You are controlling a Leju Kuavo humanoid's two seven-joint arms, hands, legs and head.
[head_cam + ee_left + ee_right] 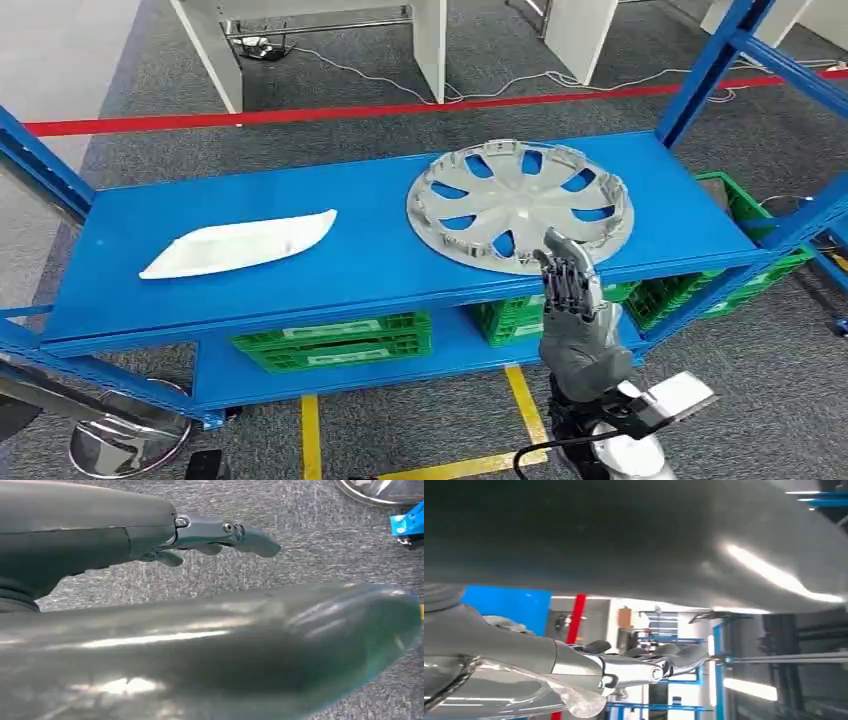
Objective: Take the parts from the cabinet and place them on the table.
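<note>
1. On the top blue shelf (380,250), toward 1 o'clock in the head view, lies the round grey wheel cover (519,205). It lies flat, and its near edge is close to the shelf's front lip.

2. At 6 o'clock from the wheel cover is the right hand (570,283). Its fingers point up and are a little apart, and it holds nothing. From up here the fingertips look to be at the cover's near edge, but I cannot tell if they touch it.

3. What could go wrong: the cover is wide and thin. I think one hand on one edge may let it tip and slide off the lip down to the floor.

4. A push instead of a grab could shove the cover back toward 12 o'clock, away from the hand.

5. Fingers could slip into one of the cover's holes and get stuck when the hand lifts.

6. At 9 o'clock on the same shelf lies a long white part (243,244), well apart from the cover. It should be safe from a bump.

7. The left hand (220,532) hangs over the grey carpet, fingers out straight, holding nothing. It cannot help catch the cover from there.

8. Green crates (335,340) sit on the lower shelf. A falling cover might hit them.
</note>
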